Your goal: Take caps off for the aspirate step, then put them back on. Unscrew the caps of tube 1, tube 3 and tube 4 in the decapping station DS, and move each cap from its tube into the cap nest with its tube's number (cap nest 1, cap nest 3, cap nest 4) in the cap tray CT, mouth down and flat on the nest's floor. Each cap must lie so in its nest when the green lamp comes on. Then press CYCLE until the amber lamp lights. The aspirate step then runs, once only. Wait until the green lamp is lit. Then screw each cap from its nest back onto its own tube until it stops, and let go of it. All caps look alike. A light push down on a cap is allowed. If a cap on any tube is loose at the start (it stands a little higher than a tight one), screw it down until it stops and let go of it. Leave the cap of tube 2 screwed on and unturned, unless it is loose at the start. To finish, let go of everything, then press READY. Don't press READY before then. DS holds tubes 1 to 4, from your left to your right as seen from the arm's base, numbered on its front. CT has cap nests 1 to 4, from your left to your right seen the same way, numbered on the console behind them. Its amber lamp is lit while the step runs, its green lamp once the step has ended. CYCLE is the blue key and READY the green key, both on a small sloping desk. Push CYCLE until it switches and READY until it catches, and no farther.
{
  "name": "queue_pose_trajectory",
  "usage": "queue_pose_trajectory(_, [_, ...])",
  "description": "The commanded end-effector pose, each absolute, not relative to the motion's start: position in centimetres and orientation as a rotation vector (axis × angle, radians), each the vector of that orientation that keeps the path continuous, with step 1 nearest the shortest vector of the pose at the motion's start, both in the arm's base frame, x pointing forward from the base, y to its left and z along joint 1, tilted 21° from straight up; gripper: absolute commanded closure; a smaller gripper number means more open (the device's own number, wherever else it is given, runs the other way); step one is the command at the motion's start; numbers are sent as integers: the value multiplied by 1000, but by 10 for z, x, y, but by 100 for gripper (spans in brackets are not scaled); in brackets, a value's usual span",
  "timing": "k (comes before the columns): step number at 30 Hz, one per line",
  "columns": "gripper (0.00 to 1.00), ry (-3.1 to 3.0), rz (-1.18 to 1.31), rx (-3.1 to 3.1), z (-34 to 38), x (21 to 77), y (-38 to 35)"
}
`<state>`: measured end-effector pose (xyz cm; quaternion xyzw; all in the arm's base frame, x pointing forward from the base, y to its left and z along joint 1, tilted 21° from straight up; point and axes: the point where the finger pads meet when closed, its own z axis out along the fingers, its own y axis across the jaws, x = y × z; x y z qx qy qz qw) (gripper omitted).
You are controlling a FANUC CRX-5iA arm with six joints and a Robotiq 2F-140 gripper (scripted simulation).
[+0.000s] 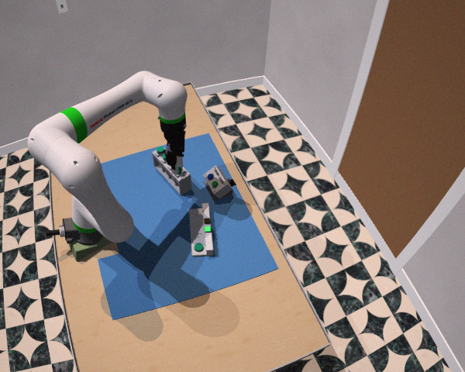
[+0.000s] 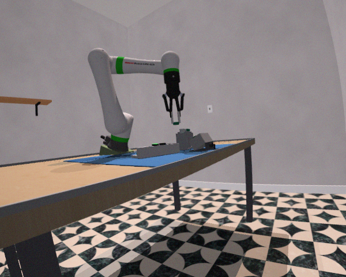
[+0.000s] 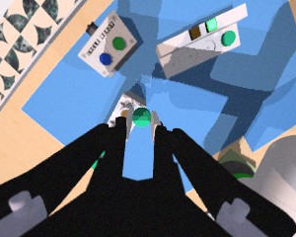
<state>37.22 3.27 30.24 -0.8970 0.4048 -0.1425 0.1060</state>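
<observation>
Looks like the recapping stage: green lamp (image 1: 207, 229) lit, one cap (image 1: 199, 246) left in the tray (image 1: 195, 218). The tool (image 2: 175, 122) is clamped on a green cap (image 3: 141, 118), hanging straight down above the tube rack (image 1: 183, 184). Next move: line up over the open tube, lower, screw on.

Table with mat

A wooden table (image 1: 264, 320) carries a blue mat (image 1: 240, 256) and the arm's green base (image 1: 80, 253). On the mat stand a tube rack (image 1: 183, 184), a key desk (image 1: 221, 191) and a cap tray (image 1: 195, 224).
</observation>
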Motion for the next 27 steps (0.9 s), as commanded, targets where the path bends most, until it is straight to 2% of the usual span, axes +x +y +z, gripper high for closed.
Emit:
queue_pose_trajectory(1, [100, 1204, -433, -2646, 305, 374, 63])
queue_pose_trajectory(10, [100, 1204, -433, -2646, 309, 377, 112])
queue_pose_trajectory(27, [100, 1204, -433, -2646, 292, 383, 113])
